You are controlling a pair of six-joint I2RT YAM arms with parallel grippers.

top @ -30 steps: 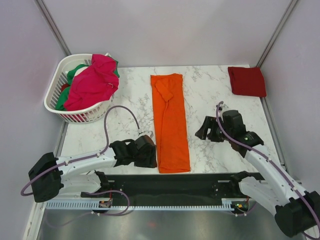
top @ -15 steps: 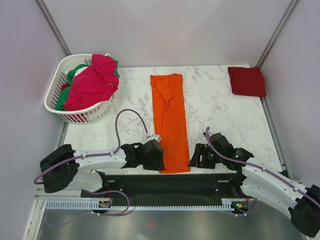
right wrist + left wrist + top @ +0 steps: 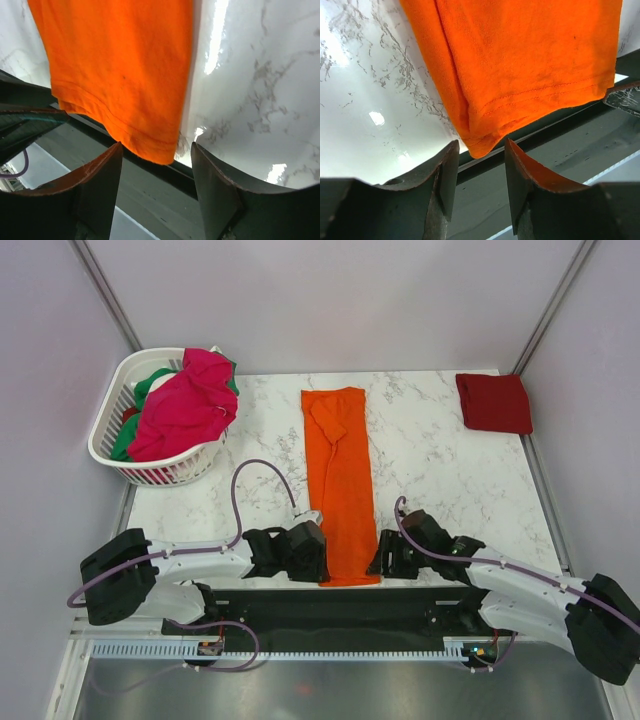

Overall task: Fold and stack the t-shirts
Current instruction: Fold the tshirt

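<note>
The bright orange t-shirt [image 3: 341, 480] lies folded into a long strip down the middle of the marble table, its hem at the near edge. My left gripper [image 3: 318, 558] is open beside the hem's left corner [image 3: 479, 145], which sits just ahead of the gap between its jaws. My right gripper [image 3: 379, 560] is open at the hem's right corner [image 3: 159, 150]. The dark red t-shirt [image 3: 494, 402] lies folded at the far right corner. The magenta-pink t-shirt [image 3: 185, 405] and the green t-shirt [image 3: 150, 383] are heaped in the basket.
A white slatted basket [image 3: 115, 445] stands at the far left of the table. The black base rail [image 3: 340, 605] runs along the table's near edge, right under the orange hem. Grey walls close in on three sides.
My right gripper has swung from mid-table down and left to the hem's right corner. My left gripper has shifted down and right to the hem's left corner. The shirts have not moved.
</note>
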